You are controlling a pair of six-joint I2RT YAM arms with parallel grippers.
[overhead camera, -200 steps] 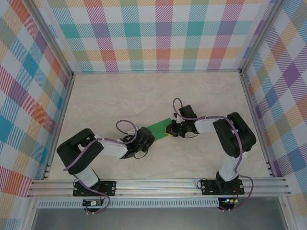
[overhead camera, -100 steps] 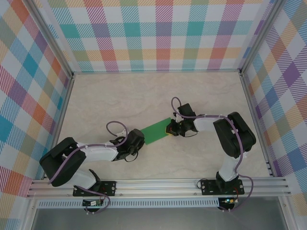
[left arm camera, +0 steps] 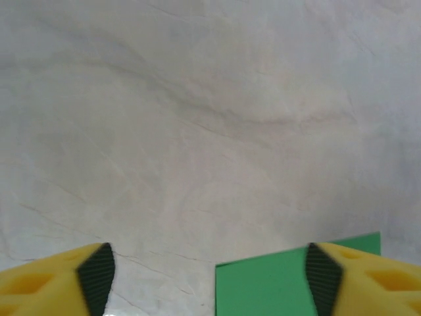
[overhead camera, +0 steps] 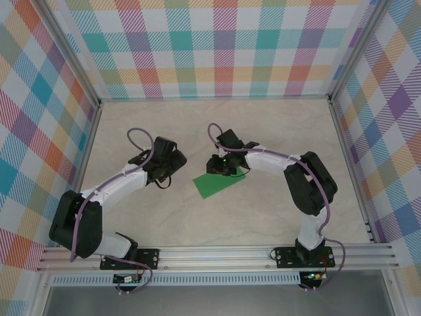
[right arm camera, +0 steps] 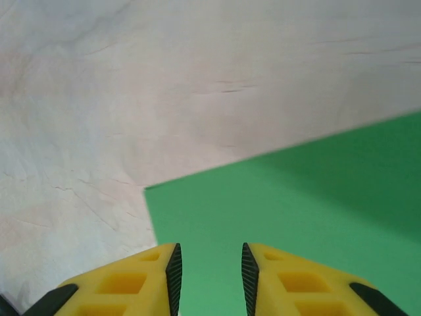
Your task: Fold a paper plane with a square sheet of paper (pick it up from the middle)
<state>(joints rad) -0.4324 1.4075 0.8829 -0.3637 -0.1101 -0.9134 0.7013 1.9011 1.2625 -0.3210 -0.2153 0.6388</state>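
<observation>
Both arms have swung up-left since a sec ago & let go: paper point(overhead camera: 220, 185) now lies flat on tabletop point(overhead camera: 283, 131), mid-field. My L pincer point(left arm camera: 209, 280) gapes wide, near its corner. R pincer point(right arm camera: 210, 270) hovers over its far edge, jaws a narrow slit, holding nothing. Step, I reckon: re-grip for next fold, which needs a clean edge pinch w/o skewing. No writing legible.

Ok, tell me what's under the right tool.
The green sheet lies on the table beneath the right tool, with one corner showing to the left. The part of the sheet directly below the tool itself is covered.
</observation>
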